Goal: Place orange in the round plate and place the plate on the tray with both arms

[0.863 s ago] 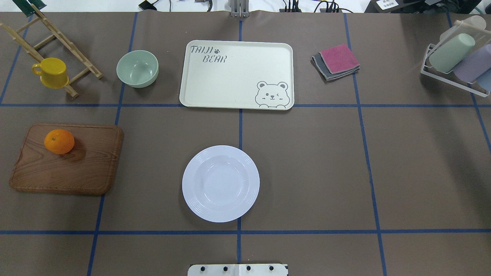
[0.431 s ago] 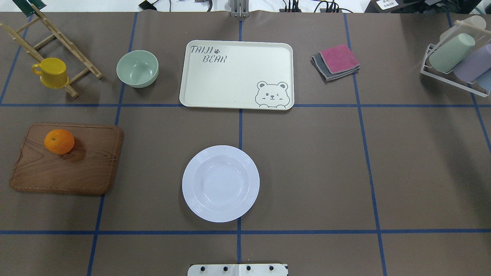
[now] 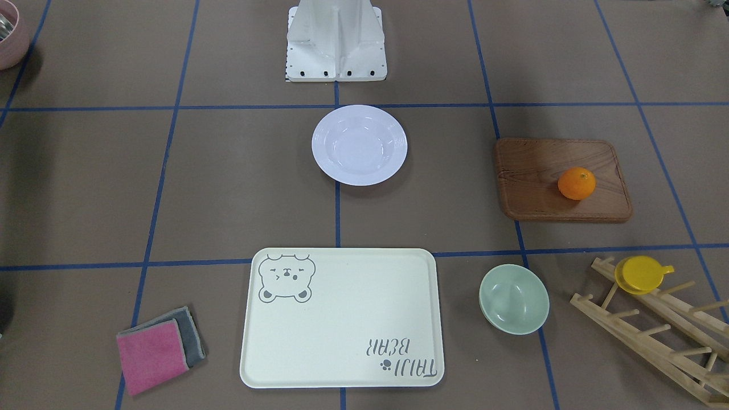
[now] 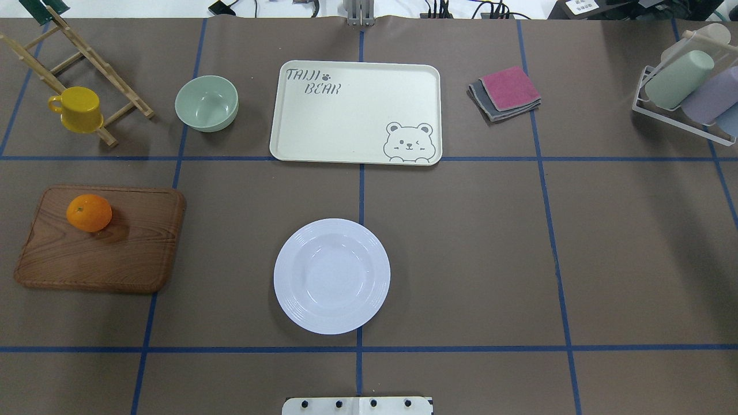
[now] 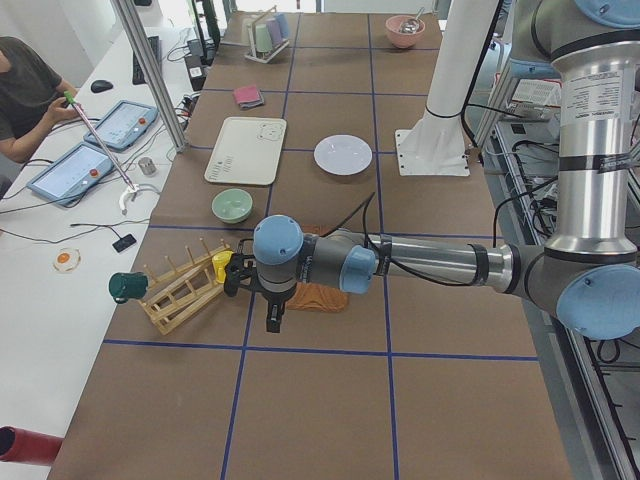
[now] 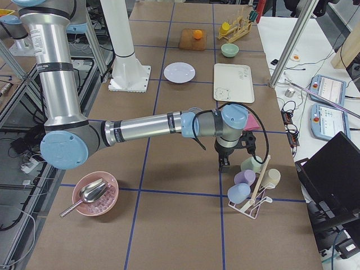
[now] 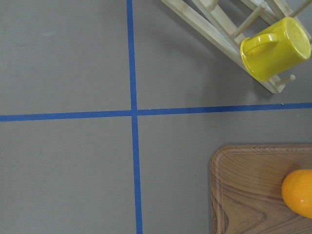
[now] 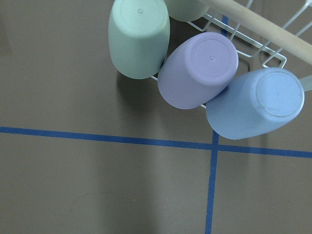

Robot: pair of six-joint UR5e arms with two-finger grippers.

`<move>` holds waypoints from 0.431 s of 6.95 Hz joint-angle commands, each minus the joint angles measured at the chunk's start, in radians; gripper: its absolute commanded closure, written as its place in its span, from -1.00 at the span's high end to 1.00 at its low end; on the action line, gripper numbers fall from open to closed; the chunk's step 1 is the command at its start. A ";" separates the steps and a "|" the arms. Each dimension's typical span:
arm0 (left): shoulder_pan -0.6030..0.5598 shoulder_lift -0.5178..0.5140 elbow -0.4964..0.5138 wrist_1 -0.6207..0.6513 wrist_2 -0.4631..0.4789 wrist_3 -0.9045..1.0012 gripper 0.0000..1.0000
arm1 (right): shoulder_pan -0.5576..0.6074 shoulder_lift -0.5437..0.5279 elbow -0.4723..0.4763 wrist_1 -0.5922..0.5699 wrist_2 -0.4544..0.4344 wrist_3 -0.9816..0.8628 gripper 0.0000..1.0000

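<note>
The orange (image 4: pixel 89 212) rests on the far left part of a brown wooden board (image 4: pixel 115 253); its edge also shows in the left wrist view (image 7: pixel 300 192). The white round plate (image 4: pixel 331 276) lies empty on the table in front of the robot base. Beyond it sits the cream bear tray (image 4: pixel 354 112), empty. My left gripper (image 5: pixel 272 318) hangs over the table beside the board, seen only from the side, so I cannot tell its state. My right gripper (image 6: pixel 223 164) hovers near the cup rack, and I cannot tell its state either.
A mint-green bowl (image 4: pixel 206 103) stands left of the tray. A yellow cup (image 4: pixel 78 109) hangs on a wooden rack (image 4: pixel 86 57) at the far left. Folded cloths (image 4: pixel 506 92) lie right of the tray. A wire rack of pastel cups (image 4: pixel 686 95) sits far right.
</note>
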 commanded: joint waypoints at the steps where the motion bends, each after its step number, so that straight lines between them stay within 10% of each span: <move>1: 0.003 0.000 0.001 -0.002 0.002 0.001 1.00 | 0.000 0.000 0.003 0.000 0.000 0.000 1.00; 3: 0.007 -0.003 -0.002 -0.053 -0.003 0.006 1.00 | -0.001 0.001 0.012 0.000 0.000 0.000 1.00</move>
